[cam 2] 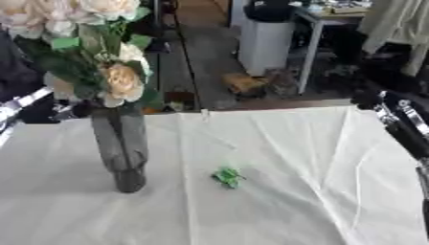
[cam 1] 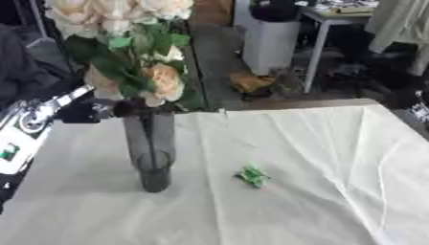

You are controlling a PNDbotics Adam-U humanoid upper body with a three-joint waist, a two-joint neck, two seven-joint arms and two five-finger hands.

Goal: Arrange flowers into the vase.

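Left eye view: one dark vase (cam 1: 153, 158) stands upright near the surface's (cam 1: 318, 191) left edge, holding one bunch of cream flowers (cam 1: 138, 57); individual blooms too blurred to count. One small green scrap (cam 1: 252, 176) lies mid-surface, just right of the vase. Left arm (cam 1: 38, 119) shows at the left edge; its hand is partly visible, state cannot tell. Right eye view: right arm (cam 2: 402, 127) enters at the right edge, hand hidden, cannot tell. Judgement: flowers are placed; next move likely calls for collecting the scrap or adjusting the bunch.
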